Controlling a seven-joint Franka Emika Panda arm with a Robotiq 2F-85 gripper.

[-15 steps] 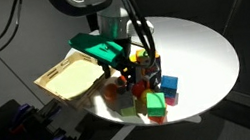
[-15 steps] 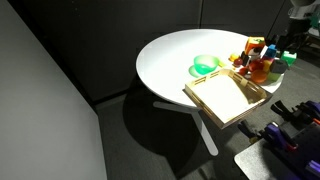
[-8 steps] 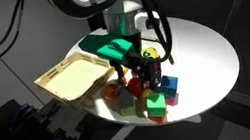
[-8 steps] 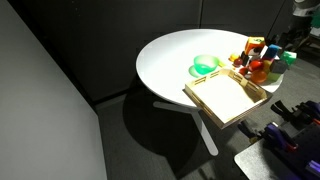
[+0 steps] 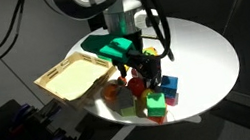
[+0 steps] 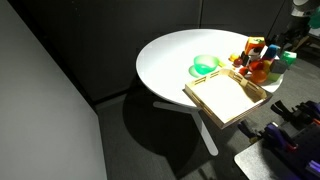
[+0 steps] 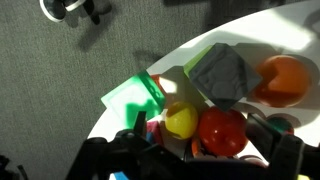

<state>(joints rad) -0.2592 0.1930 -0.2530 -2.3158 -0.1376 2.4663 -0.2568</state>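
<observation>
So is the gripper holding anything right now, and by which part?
Nothing is held. The gripper stands open at the cluster of coloured toys on the white table, with none clamped between its fingers.

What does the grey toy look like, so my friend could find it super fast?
Look at the round white table and the heap of toys at its edge. In the wrist view, the grey angular block lies between a green block and an orange ball. It alone is dull grey among bright colours.
</observation>
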